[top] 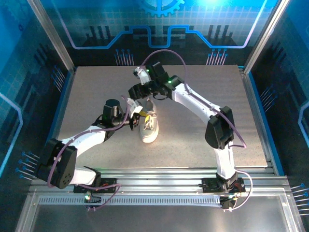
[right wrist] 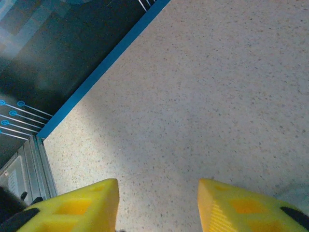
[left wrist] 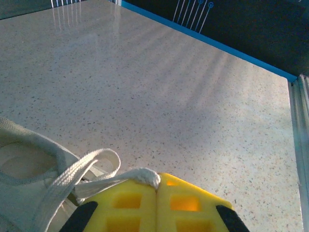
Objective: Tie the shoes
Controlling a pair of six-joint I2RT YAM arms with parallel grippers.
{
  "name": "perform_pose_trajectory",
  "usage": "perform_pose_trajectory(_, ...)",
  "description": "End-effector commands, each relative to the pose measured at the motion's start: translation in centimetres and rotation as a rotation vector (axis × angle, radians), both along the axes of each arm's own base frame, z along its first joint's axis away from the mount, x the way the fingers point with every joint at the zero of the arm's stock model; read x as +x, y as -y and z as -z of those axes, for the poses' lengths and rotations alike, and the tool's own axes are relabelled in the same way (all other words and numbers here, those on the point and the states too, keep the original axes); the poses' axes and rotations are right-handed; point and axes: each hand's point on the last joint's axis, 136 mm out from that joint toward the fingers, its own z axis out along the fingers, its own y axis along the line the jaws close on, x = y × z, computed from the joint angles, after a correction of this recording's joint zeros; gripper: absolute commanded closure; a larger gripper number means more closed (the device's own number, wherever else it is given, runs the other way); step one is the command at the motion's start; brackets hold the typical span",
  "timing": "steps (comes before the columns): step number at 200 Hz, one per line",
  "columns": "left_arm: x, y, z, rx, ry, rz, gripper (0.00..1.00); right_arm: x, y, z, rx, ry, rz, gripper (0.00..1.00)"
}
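Where left jaws meet, the shoelace (left wrist: 144,177) lies pinched.

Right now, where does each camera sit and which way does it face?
Top external: above and behind, looking down on the table, both arms and the sneaker.
Left wrist: looks out over the table; left gripper shut on a lace.
Right wrist: looks across the table toward the wall; right gripper open.
Shared: top and left wrist views both show the sneaker.
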Motion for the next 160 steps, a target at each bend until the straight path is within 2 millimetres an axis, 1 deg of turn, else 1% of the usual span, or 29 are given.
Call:
perform_pose_trajectory(1,1.1,0.3,-3.3,-0.051,0.098,-0.008,1.00,-0.7,2.9,-1.9,0.016,0.011,0.020,0.50)
perform_pose_trajectory(7,1.3,0.2,-3.3,-0.049,0.094,-0.013,1.00,-0.6,3.8,-2.2,0.020,0.022,0.030,0.50)
perform_pose_trajectory(19,1.5,0.1,-3.5,-0.042,0.074,-0.026,1.00,-0.8,5.4,-2.3,0.018,0.053,0.039,0.50)
perform_pose_trajectory(31,1.7,0.0,-3.6,-0.029,0.041,-0.033,1.00,-1.3,6.9,-1.9,0.018,0.102,0.035,0.49)
perform_pose_trajectory(37,1.8,0.0,-3.5,-0.018,0.015,-0.037,1.00,-1.8,7.6,-1.3,0.016,0.125,0.031,0.49)
perform_pose_trajectory(38,1.9,0.0,-3.7,-0.018,0.017,-0.037,1.00,-1.9,7.7,-1.4,0.019,0.134,0.030,0.49)
perform_pose_trajectory(41,1.8,0.0,-3.5,-0.011,-0.002,-0.038,1.00,-2.2,8.0,-1.1,0.017,0.147,0.026,0.48)
perform_pose_trajectory(43,1.9,-0.1,-3.4,-0.008,-0.012,-0.039,1.00,-2.4,8.1,-1.2,0.021,0.164,0.024,0.48)
perform_pose_trajectory(49,1.9,-0.1,-3.4,-0.001,-0.035,-0.038,1.00,-3.0,8.7,-0.3,0.015,0.192,0.020,0.47)
perform_pose_trajectory(51,1.9,-0.1,-3.4,0.001,-0.042,-0.038,1.00,-3.1,8.8,-0.3,0.019,0.207,0.019,0.47)
perform_pose_trajectory(52,1.9,-0.1,-3.5,0.001,-0.046,-0.039,1.00,-3.3,8.9,0.0,0.016,0.209,0.018,0.47)
perform_pose_trajectory(53,1.9,-0.1,-3.5,0.002,-0.048,-0.038,1.00,-3.5,9.1,0.7,0.008,0.202,0.017,0.47)
perform_pose_trajectory(67,2.1,-0.3,-3.5,0.008,-0.092,-0.051,1.00,-4.9,10.1,2.4,0.021,0.260,0.011,0.45)
perform_pose_trajectory(83,2.2,-0.4,-3.9,-0.006,-0.124,-0.059,1.00,-6.2,10.6,4.3,0.036,0.314,0.005,0.43)
perform_pose_trajectory(92,2.2,-0.5,-4.1,-0.013,-0.145,-0.066,1.00,-6.8,10.6,5.1,0.048,0.353,-0.012,0.42)
perform_pose_trajectory(94,2.2,-0.6,-4.1,-0.014,-0.149,-0.068,1.00,-6.7,10.5,5.0,0.053,0.370,-0.014,0.41)
perform_pose_trajectory(99,2.2,-0.6,-4.2,-0.016,-0.159,-0.068,1.00,-7.2,10.5,6.0,0.044,0.377,-0.022,0.40)
perform_pose_trajectory(126,2.2,-0.7,-4.1,-0.006,-0.218,-0.073,1.00,-7.8,8.7,6.2,0.056,0.491,-0.079,0.37)
perform_pose_trajectory(153,2.1,-0.9,-3.9,-0.004,-0.247,-0.082,1.00,-7.5,6.6,5.9,0.069,0.517,-0.115,0.36)
perform_pose_trajectory(160,2.1,-0.9,-3.9,-0.007,-0.246,-0.082,1.00,-7.4,6.3,6.1,0.069,0.514,-0.120,0.36)
